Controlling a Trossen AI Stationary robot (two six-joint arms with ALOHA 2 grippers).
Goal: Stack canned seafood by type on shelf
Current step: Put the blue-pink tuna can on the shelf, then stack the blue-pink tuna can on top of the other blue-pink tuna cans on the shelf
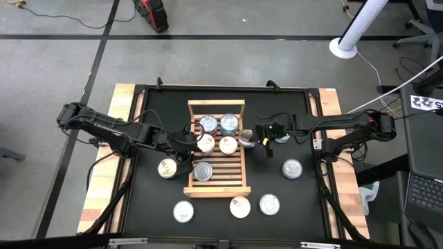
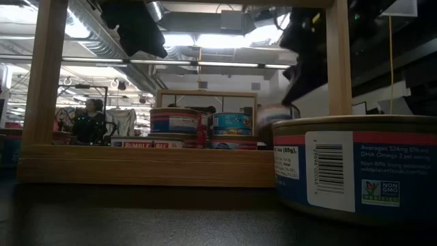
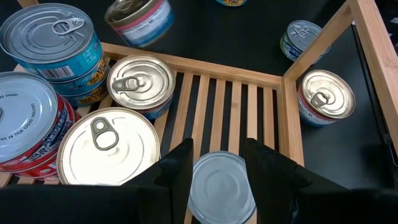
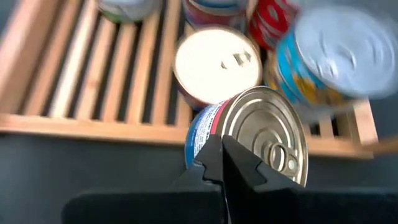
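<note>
Between the left gripper [image 3: 216,163] jaws, partly open and straddling it: a flat round silver-lidded tin [image 3: 221,185], lid up, resting on the slatted wooden shelf [image 3: 219,99]. Beyond those jaws: cream-lidded and gold-lidded tins lying flat, plus blue- and red-labelled stacks. Just ahead of the right gripper [image 4: 222,157], jaws pinched fully together: a tilted gold-lidded tin [image 4: 258,140], pull-tab lid facing the jaws, at the shelf's edge; whether gripped, unclear. Loose tins on the black tabletop [image 1: 291,142].
</note>
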